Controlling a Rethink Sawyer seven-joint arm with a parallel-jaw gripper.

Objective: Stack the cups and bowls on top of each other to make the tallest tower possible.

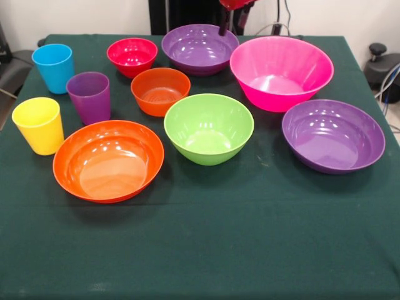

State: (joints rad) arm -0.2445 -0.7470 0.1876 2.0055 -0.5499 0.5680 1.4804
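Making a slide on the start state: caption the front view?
Seven bowls and three cups stand apart, unstacked, on the green table; gripper hangs above the far purple bowl.

My table (206,250) has a dark green cloth over it. All my cups and bowls sit right on the cloth, open side up, none on top of another.

Near the left edge are three cups: the blue cup (53,67) farthest back, the purple cup (90,97) beside it, and the yellow cup (39,125) closest to the front.

Along the back edge are the small red bowl (132,56) and a purple bowl (200,49). The big pink bowl (281,72) sits toward the back right corner.

In the middle are the small orange bowl (160,91) and the green bowl (209,128).

The wide orange bowl (108,160) is in front of the cups. The other purple bowl (333,135) sits near the right edge.
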